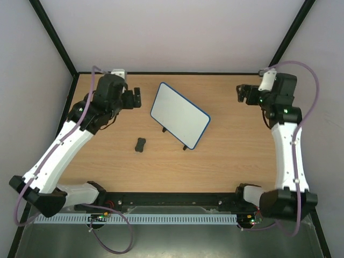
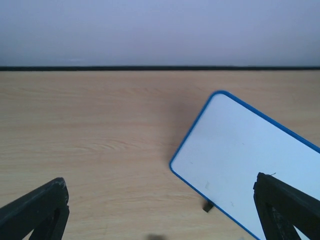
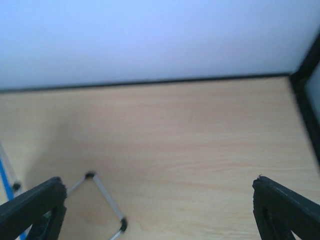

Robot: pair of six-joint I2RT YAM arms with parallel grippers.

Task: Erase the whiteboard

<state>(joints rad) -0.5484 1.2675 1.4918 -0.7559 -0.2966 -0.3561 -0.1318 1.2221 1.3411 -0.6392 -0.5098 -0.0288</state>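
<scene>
The whiteboard (image 1: 180,115), white with a thin blue rim, stands tilted on two black feet in the middle of the table. Its face looks blank apart from tiny specks. It fills the lower right of the left wrist view (image 2: 250,155). A small dark eraser block (image 1: 140,144) lies on the table in front of the board's left end. My left gripper (image 1: 138,98) is open and empty, just left of the board, its fingers (image 2: 40,210) wide apart. My right gripper (image 1: 240,92) is open and empty at the far right, well away from the board.
The board's thin wire back stand (image 3: 102,195) and a sliver of its blue rim (image 3: 4,180) show at the lower left of the right wrist view. A black frame (image 1: 161,72) edges the wooden table, with white walls behind and black corner posts (image 3: 305,70).
</scene>
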